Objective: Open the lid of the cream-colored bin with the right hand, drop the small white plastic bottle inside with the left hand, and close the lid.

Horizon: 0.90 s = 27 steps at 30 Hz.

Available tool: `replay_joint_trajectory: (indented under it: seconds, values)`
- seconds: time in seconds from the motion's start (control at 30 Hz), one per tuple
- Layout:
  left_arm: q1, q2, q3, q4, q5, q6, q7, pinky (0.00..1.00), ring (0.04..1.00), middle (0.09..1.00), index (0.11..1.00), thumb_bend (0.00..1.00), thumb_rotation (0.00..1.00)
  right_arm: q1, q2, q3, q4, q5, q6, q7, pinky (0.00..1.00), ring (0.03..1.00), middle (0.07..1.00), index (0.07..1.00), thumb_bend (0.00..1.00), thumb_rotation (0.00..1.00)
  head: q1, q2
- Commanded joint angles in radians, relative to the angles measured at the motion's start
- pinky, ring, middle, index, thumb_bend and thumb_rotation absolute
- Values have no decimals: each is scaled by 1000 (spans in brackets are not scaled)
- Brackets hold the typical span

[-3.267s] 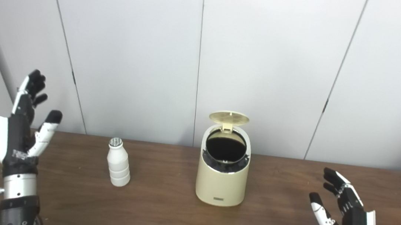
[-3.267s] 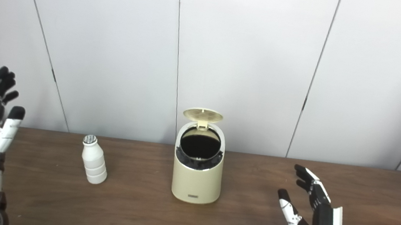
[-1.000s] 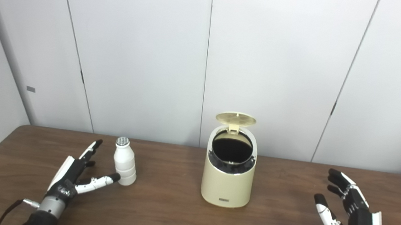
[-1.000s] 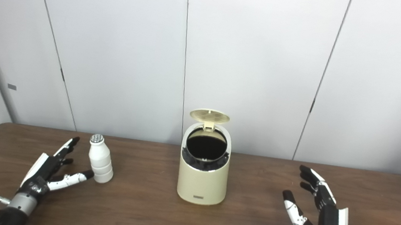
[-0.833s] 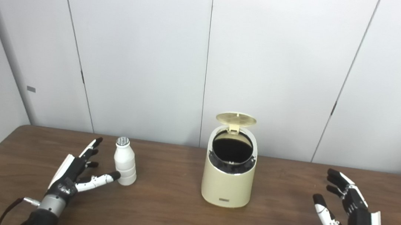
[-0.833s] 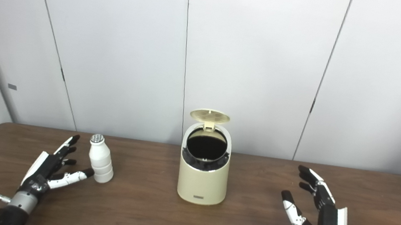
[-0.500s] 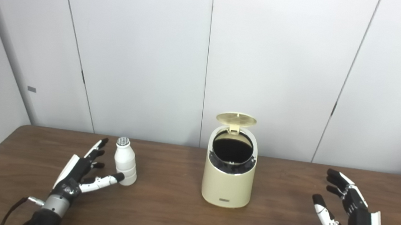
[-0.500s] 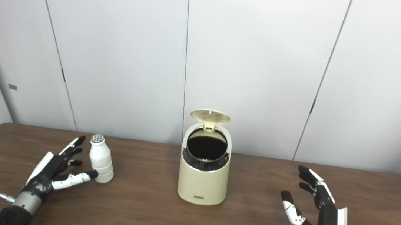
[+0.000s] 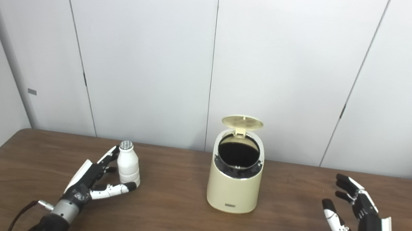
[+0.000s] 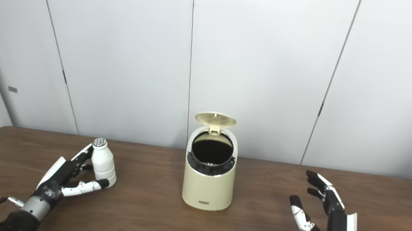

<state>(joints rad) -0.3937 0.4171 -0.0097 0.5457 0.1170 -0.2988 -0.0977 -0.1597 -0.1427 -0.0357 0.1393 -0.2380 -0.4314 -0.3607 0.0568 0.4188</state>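
My right robot hand (image 9: pixel 361 223) waits near right, fingers spread, holding nothing. My left robot hand (image 9: pixel 94 180) cups the upright white bottle (image 9: pixel 128 166) on the tabletop (image 9: pixel 164 218), not yet clenched. I should wrap low and firmly before lifting toward the open bin (image 9: pixel 234 183), its lid (image 9: pixel 243 122) up.

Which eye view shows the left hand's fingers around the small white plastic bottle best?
The left eye view: the left hand and small white plastic bottle sit further inside the picture, thumb in front, fingers behind. The right eye view shows the same, nearer the edge.
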Motion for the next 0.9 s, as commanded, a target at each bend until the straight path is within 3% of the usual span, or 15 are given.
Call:
replay_joint_trajectory:
  seconds: [0.0, 0.2, 0.43, 0.57, 0.63, 0.67, 0.73, 0.77, 0.8, 0.87]
  values:
    - [-40, -5, -10, -2, 13, -11, -3, 928, 998, 1000, 1000, 1000, 454, 48, 3, -3, 54, -47, -24, -4, 710, 784, 787, 739, 201, 390, -3, -1]
    - [-72, -11, -28, 24, 34, -1, 1, 910, 995, 1000, 1000, 1000, 467, 55, 14, -6, 36, -44, -12, 4, 703, 783, 785, 743, 210, 404, -13, 0]
    - [-116, -30, -27, 47, -8, -7, -44, 953, 1000, 1000, 1000, 1000, 436, 60, 21, -8, 20, -60, 2, 7, 699, 781, 785, 742, 209, 445, -20, 2]
    - [-128, -40, -29, 42, 14, -13, -22, 978, 1000, 1000, 1000, 1000, 452, 65, 26, -8, 7, -61, 13, 11, 700, 784, 788, 747, 215, 434, -26, 1]
    - [-137, -55, -22, 62, 70, -40, 70, 928, 972, 971, 975, 1000, 420, 66, 26, -8, 7, -59, 13, 12, 706, 786, 788, 746, 214, 414, -27, 2]
    - [-143, -70, -9, 75, 106, -51, 150, 868, 923, 925, 932, 1000, 380, 67, 26, -8, 7, -54, 13, 14, 710, 787, 788, 746, 209, 391, -26, 3]
    - [-157, -115, 28, 98, 164, -61, 331, 716, 774, 771, 781, 984, 164, 68, 26, -9, 7, -50, 14, 16, 720, 791, 789, 747, 213, 383, -27, 5]
    - [-164, -134, 45, 111, 188, -78, 413, 546, 605, 610, 623, 788, 53, 69, 26, -10, 6, -49, 14, 17, 719, 790, 789, 745, 216, 383, -27, 6]
    - [-169, -146, 54, 121, 204, -91, 463, 480, 540, 546, 565, 658, 27, 70, 27, -10, 4, -48, 14, 17, 717, 790, 789, 745, 217, 383, -27, 7]
    - [-177, -160, 64, 129, 228, -82, 528, 385, 462, 495, 524, 546, 7, 71, 26, -10, 1, -50, 14, 17, 706, 786, 788, 743, 220, 385, -26, 8]
